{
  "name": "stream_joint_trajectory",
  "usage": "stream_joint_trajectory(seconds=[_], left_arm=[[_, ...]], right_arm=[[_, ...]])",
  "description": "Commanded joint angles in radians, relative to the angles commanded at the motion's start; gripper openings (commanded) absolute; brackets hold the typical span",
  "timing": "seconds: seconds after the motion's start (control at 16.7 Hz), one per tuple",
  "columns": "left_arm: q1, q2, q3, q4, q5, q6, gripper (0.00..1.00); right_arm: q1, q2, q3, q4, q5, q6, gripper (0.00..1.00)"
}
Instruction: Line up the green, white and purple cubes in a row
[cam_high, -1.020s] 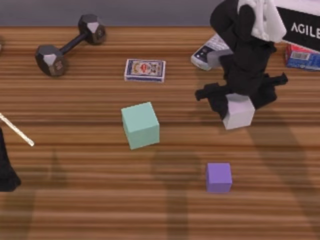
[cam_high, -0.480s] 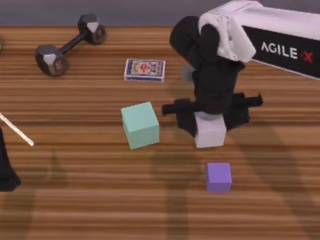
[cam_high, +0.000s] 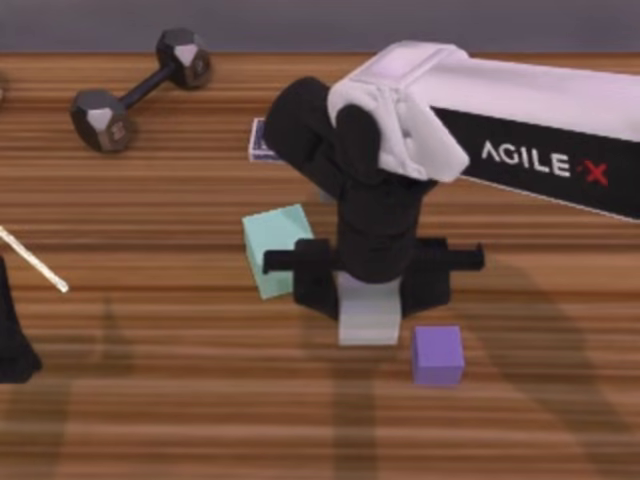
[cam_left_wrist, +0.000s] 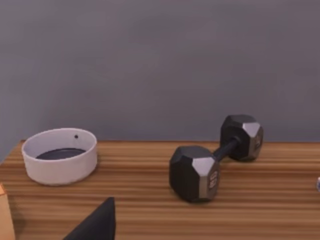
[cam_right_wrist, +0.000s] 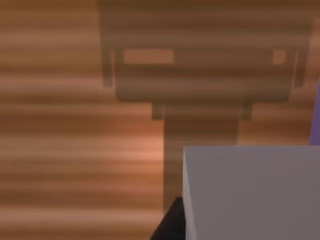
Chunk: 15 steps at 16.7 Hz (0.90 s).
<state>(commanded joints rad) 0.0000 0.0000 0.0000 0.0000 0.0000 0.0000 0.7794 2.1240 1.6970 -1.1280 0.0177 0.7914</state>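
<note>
My right gripper (cam_high: 368, 300) is shut on the white cube (cam_high: 368, 318), which it holds between the green cube (cam_high: 272, 238) and the purple cube (cam_high: 438, 354). The arm hides the green cube's right part. In the right wrist view the white cube (cam_right_wrist: 255, 195) fills the lower corner with one dark finger (cam_right_wrist: 172, 225) against its side. The gripper's shadow falls on the wood beyond it, and a sliver of the purple cube (cam_right_wrist: 316, 120) shows at the edge. My left gripper (cam_high: 10, 345) is parked at the table's left edge, and one of its fingertips (cam_left_wrist: 97, 225) is in view.
A black dumbbell (cam_high: 140, 88) lies at the back left, also in the left wrist view as the dumbbell (cam_left_wrist: 215, 165) beside a white bowl (cam_left_wrist: 60, 155). The patterned card box (cam_high: 257, 140) is mostly hidden under the right arm. A thin pale stick (cam_high: 35, 262) lies at the left.
My right arm has carried the white cube leftward and toward the front, from the back right to the gap between the green and purple cubes. The left arm stayed still.
</note>
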Motion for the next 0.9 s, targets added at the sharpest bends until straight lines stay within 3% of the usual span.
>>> stream_joint_trajectory(seconds=[0.3, 0.66, 0.9], left_arm=[[0.0, 0.0, 0.0, 0.0, 0.0, 0.0, 1.0], [0.0, 0.0, 0.0, 0.0, 0.0, 0.0, 1.0], [0.0, 0.0, 0.0, 0.0, 0.0, 0.0, 1.0]], right_arm=[[-0.004, 0.01, -0.009, 0.017, -0.001, 0.0, 0.0], [0.001, 0.073, -0.134, 0.21, 0.0, 0.002, 0.0], [0.002, 0.085, -0.154, 0.238, 0.001, 0.003, 0.0]])
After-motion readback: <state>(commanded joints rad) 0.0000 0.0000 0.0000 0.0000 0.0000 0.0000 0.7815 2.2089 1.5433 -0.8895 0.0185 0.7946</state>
